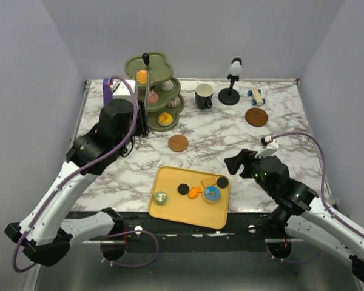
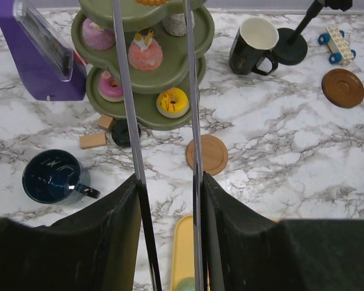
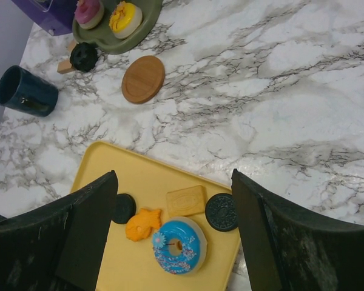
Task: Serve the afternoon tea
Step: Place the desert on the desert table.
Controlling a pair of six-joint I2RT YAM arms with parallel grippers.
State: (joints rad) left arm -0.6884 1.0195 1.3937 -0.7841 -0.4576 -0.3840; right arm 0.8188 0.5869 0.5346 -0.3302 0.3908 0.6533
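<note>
**Olive-green stand (image 1: pixel 161 63) part filled; tray not yet cleared**

Done, as I judge it: the stand's tiers carry a yellow doughnut (image 2: pixel 172 101), a pink doughnut (image 2: pixel 111 88) and several cupcakes (image 2: pixel 145 53).

Left to do:
- The yellow tray (image 3: pixel 103 167) lies on the robot side of the stand, to its right. It holds a blue doughnut (image 3: pixel 178 245), a tan biscuit (image 3: pixel 185 201), two black biscuits (image 3: pixel 221 211), an orange piece (image 3: pixel 142 223) and one small cupcake (image 1: pixel 161 197).
- A black doughnut (image 3: pixel 84 56) and two tan blocks (image 2: pixel 94 140) lie on the table just beside the stand's foot.
- Neither mug sits on a coaster. The black mug (image 2: pixel 253 39) is just right of the stand. The blue mug (image 2: pixel 51 176) is on the robot side, to the left.
- One coaster (image 2: pixel 207 154) lies bare near the stand's foot, and the second coaster (image 2: pixel 343 88) is well to the right.

Estimate: roughly midway.

Pose:
- The left gripper (image 2: pixel 170 182) reaches toward the stand from the robot side. Its fingers are about half closed, clamped on long metal tongs (image 2: pixel 135 151). The blades stand apart and point at the tiers. Their tips are out of the wrist view, and nothing shows between them.
- The right gripper (image 3: pixel 173 176) hangs well apart from the stand, by the tray. It looks down on the blue doughnut with its fingers wide apart and empty.
</note>
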